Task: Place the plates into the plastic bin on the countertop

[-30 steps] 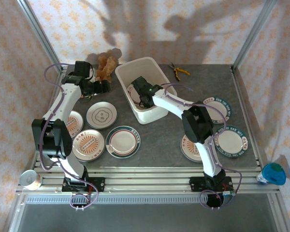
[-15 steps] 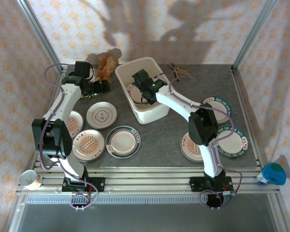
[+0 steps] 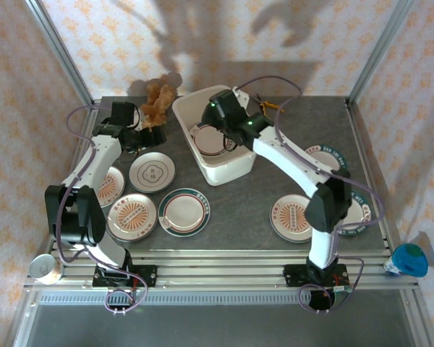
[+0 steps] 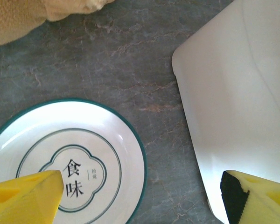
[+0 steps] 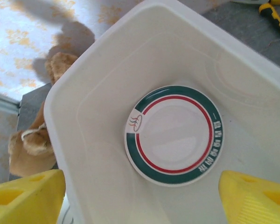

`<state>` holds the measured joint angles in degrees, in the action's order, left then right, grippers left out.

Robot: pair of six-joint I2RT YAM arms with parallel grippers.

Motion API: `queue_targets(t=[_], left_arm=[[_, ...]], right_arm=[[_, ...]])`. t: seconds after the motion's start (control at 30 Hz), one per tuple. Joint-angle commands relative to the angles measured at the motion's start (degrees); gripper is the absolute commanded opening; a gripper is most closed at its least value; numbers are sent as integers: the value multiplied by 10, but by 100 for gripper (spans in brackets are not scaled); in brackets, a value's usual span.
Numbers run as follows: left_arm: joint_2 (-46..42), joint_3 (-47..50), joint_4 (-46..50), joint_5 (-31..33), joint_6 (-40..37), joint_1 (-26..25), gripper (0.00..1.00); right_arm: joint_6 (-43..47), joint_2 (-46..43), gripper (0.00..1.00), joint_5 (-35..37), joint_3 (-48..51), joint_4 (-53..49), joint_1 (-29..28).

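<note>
The white plastic bin (image 3: 230,168) stands at the back middle of the dark countertop (image 3: 246,202). One green-and-red-rimmed plate (image 3: 210,140) lies flat inside it, also seen in the right wrist view as the plate (image 5: 173,134) within the bin's rim (image 5: 84,79). My right gripper (image 3: 218,124) hovers open above the bin, nothing between its yellow fingers (image 5: 25,196). My left gripper (image 3: 156,137) is open just left of the bin, above a green-rimmed plate (image 4: 70,158) with black characters. More plates lie on the countertop: left (image 3: 132,216), centre (image 3: 184,211), right (image 3: 292,217).
A brown plush toy (image 3: 158,97) sits behind the left gripper. Yellow-handled pliers (image 3: 267,106) lie to the right of the bin. Further plates (image 3: 329,160) rest at the right, partly under the right arm. Aluminium posts frame the countertop; a blue object (image 3: 409,260) sits off its right corner.
My right gripper has risen out of the bin and opened, leaving the green-and-red plate lying inside. My left gripper has stayed nearly in place.
</note>
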<state>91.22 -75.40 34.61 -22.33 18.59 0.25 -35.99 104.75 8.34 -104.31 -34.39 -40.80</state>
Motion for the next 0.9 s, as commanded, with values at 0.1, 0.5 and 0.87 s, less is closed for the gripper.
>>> queue_targets(t=[0.1,0.5,0.87], left_arm=[[-64,38,-24,22,53,-46,89],[-147,120,-41,35,148,-91,89],[-149,121,-40,26,123,-95,89]], right_arm=[[91,-119,83,-54,98,-14,-2],[109,-277,71,-298,334,21,0],[53,-251,47,-387,496,211,-20]])
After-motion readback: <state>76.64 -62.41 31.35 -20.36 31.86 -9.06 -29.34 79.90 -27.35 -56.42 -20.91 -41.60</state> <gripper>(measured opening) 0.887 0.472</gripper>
